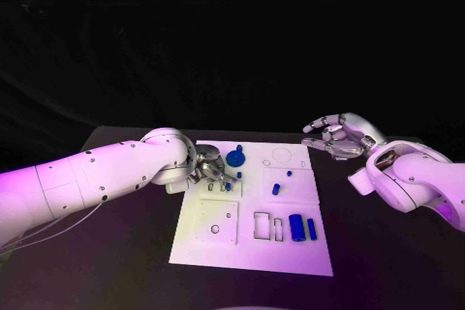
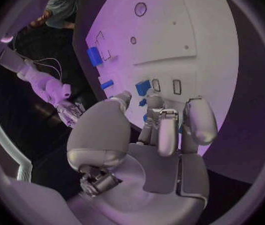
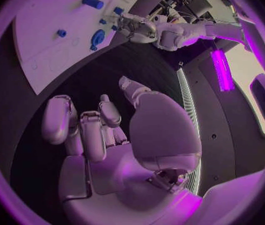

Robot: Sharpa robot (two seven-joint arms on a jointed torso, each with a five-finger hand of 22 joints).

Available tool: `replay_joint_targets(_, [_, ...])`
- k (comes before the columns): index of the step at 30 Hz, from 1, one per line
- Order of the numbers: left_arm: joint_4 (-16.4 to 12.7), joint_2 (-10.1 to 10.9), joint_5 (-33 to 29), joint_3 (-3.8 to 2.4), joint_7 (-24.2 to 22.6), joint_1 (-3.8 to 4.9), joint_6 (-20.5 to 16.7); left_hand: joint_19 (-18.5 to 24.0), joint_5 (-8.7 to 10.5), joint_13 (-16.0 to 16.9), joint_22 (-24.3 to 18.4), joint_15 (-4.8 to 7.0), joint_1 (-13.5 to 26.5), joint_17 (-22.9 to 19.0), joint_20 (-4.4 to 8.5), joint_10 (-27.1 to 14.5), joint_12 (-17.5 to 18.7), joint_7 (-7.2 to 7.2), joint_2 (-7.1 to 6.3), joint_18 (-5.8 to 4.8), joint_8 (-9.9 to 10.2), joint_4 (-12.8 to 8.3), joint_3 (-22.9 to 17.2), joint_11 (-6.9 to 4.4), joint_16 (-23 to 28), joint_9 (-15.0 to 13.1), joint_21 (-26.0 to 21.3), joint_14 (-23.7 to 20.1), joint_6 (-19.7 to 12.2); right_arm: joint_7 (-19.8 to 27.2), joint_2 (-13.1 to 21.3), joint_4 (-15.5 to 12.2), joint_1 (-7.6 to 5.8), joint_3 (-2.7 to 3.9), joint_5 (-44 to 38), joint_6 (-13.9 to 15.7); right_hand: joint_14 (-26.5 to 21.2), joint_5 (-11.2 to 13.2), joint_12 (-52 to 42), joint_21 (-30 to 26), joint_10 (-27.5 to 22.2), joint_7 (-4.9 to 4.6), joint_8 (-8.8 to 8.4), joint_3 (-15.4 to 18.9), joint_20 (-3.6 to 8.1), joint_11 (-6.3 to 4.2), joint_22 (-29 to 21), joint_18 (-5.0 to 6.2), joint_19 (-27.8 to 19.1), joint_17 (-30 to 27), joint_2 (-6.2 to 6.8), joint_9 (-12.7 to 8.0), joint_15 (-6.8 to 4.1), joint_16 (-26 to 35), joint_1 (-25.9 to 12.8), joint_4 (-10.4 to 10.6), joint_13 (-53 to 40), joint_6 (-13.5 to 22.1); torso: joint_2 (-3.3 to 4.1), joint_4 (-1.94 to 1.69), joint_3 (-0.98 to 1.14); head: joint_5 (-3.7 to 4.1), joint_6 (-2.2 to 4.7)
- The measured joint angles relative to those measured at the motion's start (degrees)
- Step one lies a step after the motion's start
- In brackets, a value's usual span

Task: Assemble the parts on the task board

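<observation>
Head view. The flat white rectangular task board (image 1: 254, 249) lies in the middle of the black table (image 1: 388, 256). The robot's left silver hand (image 1: 209, 167) hovers over the board's left far corner, fingers curled down above the board and its small blue parts. Just beside that hand, toward the far edge, sits a round blue gear-like part (image 1: 238, 159). Near the board's centre stand a short blue peg (image 1: 276, 187) and a smaller blue stud (image 1: 289, 173). At the board's near right lie two upright-oriented blue cylinders, a thick blue cylinder (image 1: 296, 227) and a thin blue rod (image 1: 312, 228), side by side next to empty rectangular cut-outs (image 1: 263, 225). The right silver hand (image 1: 339, 136) hovers off the board's far right corner, above the table, fingers spread and loosely bent, holding nothing.

Left wrist view. The left hand's fingers (image 2: 168, 130) hang above small blue pieces (image 2: 143, 88) on the board.
</observation>
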State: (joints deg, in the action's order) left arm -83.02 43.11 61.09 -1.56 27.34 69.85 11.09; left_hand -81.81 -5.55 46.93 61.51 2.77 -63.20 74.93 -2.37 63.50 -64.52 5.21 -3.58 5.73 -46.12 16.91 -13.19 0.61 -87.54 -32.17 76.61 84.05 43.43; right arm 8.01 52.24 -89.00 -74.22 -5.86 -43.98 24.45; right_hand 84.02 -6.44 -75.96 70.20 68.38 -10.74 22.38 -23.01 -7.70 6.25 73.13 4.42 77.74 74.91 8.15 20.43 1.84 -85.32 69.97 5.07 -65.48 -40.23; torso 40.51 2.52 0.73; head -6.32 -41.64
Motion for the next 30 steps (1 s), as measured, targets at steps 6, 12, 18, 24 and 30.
replay_joint_targets(6, [0.48, -0.49, 0.14, 0.14, 0.07, 0.00, 0.37, 0.00, -0.23, 0.00, 0.10, 0.00, -0.30, 0.00, 0.00, 0.00, 0.00, 0.00, 0.30, 0.00, -0.28, 0.00, 0.00, 0.00, 0.00, -0.18, 0.00, 0.00, 0.00, -0.02, -0.04, 0.08, 0.01, -0.02, 0.00, 0.00, 0.00, 0.00, 0.00, 0.00, 0.00, 0.00, 0.00, 0.00, 0.00, 0.00, 0.00, 0.00, 0.00, 0.00, 0.00, 0.01, 0.00, 0.00, 0.00, 0.00, 0.00, 0.00, 0.00, 0.00, 0.00, 0.01, -0.10])
replay_joint_targets(12, [0.65, -0.79, 0.20, 0.19, 0.15, -0.02, 0.77, 0.00, -0.23, 0.22, 0.22, 0.00, -0.68, -0.01, 0.00, 0.00, -0.23, 0.00, 0.68, 0.00, -0.28, -0.18, -0.18, 0.00, 0.00, -0.42, 0.00, 0.00, 0.00, -0.06, -0.06, 0.13, 0.02, -0.04, -0.01, -0.01, 0.00, 0.00, 0.00, -0.24, 0.00, 0.00, 0.00, 0.16, 0.13, 0.00, -0.20, 0.00, -0.13, 0.00, 0.00, 0.01, 0.00, 0.00, 0.00, 0.16, 0.00, 0.00, 0.00, 0.01, 0.03, 0.05, -0.24])
replay_joint_targets(18, [0.66, -1.04, 0.14, 0.23, 0.58, -0.08, 1.12, 0.00, -0.23, 0.35, 0.82, 0.00, -2.34, -0.01, 0.00, -0.01, -0.45, -0.32, 1.09, 0.00, -0.49, -0.21, -1.54, 0.00, 0.00, -0.77, 0.51, 0.00, -0.32, -0.11, -0.15, 0.19, 0.05, -0.05, -0.02, -0.02, 0.00, -0.21, 0.00, -0.25, 0.00, 0.00, 0.00, 0.16, 0.21, 0.00, -0.32, 0.00, -0.21, 0.00, 0.00, 0.01, 0.00, 0.00, 0.00, 0.16, 0.11, 0.00, 0.00, 0.02, 0.08, 0.06, -0.41])
replay_joint_targets(24, [0.67, -1.16, 0.02, 0.25, 1.16, -0.10, 1.41, 0.01, -0.23, 0.41, 0.82, 0.00, -2.55, -0.01, 0.00, -0.01, -0.45, -0.31, 1.03, 0.01, -0.49, -0.32, -1.76, 0.01, 0.00, -0.83, 0.50, 0.00, -0.32, -0.14, -0.25, 0.29, 0.09, -0.06, -0.03, -0.03, 0.00, -0.21, 0.00, -0.25, 0.00, 0.00, 0.00, 0.16, 0.21, 0.00, -0.32, 0.00, -0.21, 0.00, 0.00, 0.01, 0.00, 0.00, 0.00, 0.16, 0.11, 0.00, 0.00, 0.04, 0.11, 0.03, -0.47])
replay_joint_targets(30, [0.76, -1.29, -0.08, 0.26, 1.51, -0.11, 1.65, 0.01, -0.44, 0.48, 0.95, -0.01, -3.15, -0.01, 0.00, -0.01, -0.70, -0.31, 1.18, 0.00, -0.49, -0.17, -2.88, 0.01, 0.00, -0.97, 0.50, 0.00, -0.32, -0.15, -0.30, 0.34, 0.12, -0.08, -0.04, -0.04, 0.00, -0.21, 0.00, -0.25, 0.00, 0.00, 0.00, 0.16, 0.21, 0.00, -0.32, -0.01, -0.21, 0.00, 0.00, 0.01, 0.00, 0.00, 0.00, 0.16, 0.11, 0.00, -0.01, 0.03, 0.11, 0.09, -0.48])
